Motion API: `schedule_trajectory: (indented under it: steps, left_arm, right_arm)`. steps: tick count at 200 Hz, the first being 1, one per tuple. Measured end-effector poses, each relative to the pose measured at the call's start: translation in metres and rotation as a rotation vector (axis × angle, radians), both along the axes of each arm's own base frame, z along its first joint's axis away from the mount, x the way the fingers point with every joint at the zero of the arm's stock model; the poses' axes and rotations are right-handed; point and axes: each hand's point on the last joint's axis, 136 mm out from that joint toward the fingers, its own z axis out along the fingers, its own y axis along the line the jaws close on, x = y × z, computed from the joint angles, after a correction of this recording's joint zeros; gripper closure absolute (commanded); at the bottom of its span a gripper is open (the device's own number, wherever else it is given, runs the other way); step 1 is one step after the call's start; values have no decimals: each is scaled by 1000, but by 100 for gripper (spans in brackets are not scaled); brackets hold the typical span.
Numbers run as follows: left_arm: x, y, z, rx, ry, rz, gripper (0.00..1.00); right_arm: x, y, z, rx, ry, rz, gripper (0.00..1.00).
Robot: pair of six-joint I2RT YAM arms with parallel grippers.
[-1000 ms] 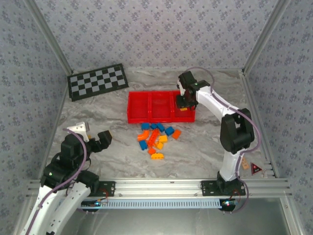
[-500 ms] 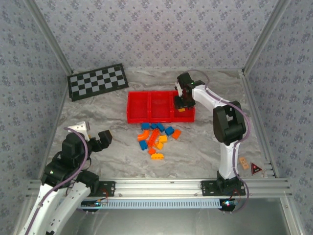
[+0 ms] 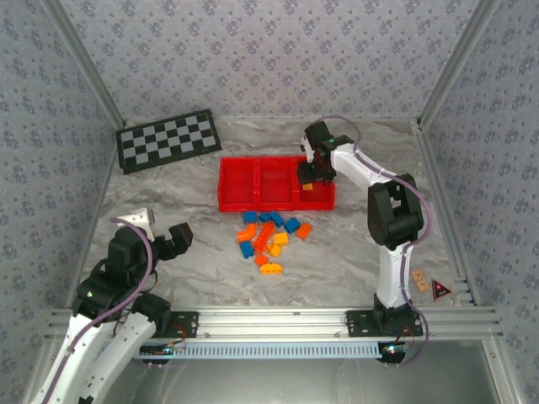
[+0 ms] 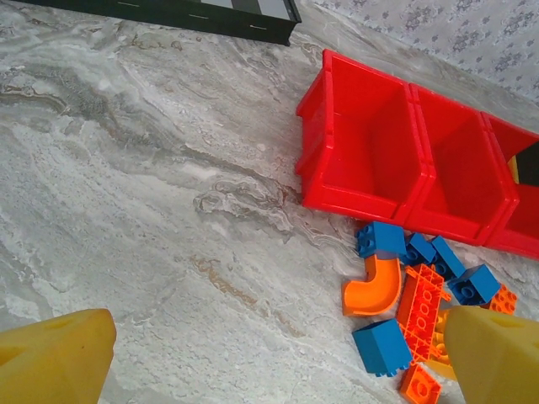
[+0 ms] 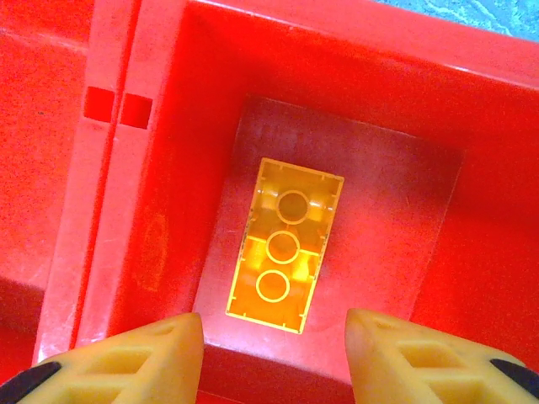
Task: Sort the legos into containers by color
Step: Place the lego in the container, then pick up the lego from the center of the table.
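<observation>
The red tray (image 3: 238, 195) has three compartments side by side. My right gripper (image 5: 274, 337) hovers open over the right-hand compartment (image 5: 421, 210). A yellow-orange lego (image 5: 286, 244) lies hollow side up on that compartment's floor, clear of both fingertips; in the top view this brick (image 3: 308, 187) sits just under the gripper (image 3: 309, 175). The other two compartments (image 4: 362, 151) look empty. Several loose blue, red-orange and yellow-orange legos (image 3: 269, 240) lie in a pile in front of the tray, among them a curved orange piece (image 4: 375, 286). My left gripper (image 3: 158, 231) waits open, left of the pile, holding nothing.
A black-and-grey checkerboard (image 3: 168, 140) lies at the back left near the wall. Bare marble tabletop (image 4: 152, 219) stretches between my left gripper (image 4: 274, 362) and the pile. Patterned walls close in the table on three sides.
My right gripper's jaws have spread apart and let go of the yellow-orange lego, which now rests in the right-hand compartment. The left arm has not moved.
</observation>
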Motion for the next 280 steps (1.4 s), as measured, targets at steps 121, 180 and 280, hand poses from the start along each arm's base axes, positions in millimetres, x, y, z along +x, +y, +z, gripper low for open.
schedule_trajectory:
  steps: [121,180,280]
  left_arm:
    - [0,-1,-1,5,5,-2,0]
    - [2,-2,-4,13,22,-7,0]
    - [1,-3,-3,7,15,-15,0]
  right_arm:
    - [-80,-12,106,86,-170,-183,14]
    - [-154,-39,57,119,-69,-436,7]
    - [-163,14,-17,5,87,-479,17]
